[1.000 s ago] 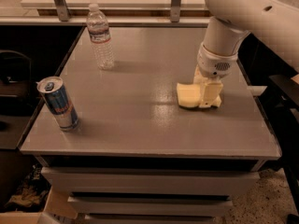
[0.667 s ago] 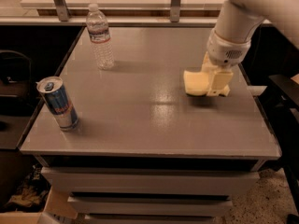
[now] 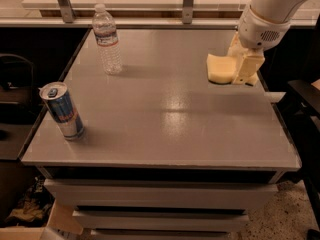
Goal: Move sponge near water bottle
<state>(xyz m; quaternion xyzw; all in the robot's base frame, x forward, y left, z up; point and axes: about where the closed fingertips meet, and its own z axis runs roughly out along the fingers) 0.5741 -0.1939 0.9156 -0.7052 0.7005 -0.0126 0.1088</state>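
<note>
Camera view, sole entry. Surface (image 3: 170, 119): grey top, carrying two items. Sponge (image 3: 219, 68): pale yellow foam block at the far right, close to the right edge, apparently raised well off the top with a shadow beneath it, its left part jutting free. Tool (image 3: 244, 75): at the far right on a white arm (image 3: 267, 14), fingers closed upon the sponge's right end. Water bottle (image 3: 106, 39): clear, white cap, upright at the far left, well apart from the sponge. Drink can (image 3: 62, 111): blue and silver, upright at the near left, off the direct line between the two. Step in hand, by judgement: lifting the sponge. Recommended handling: keep the sponge clear of the top, travel along the far side, and set it down just beside the bottle without nudging it, as the bottle looks light and easily tipped.
</note>
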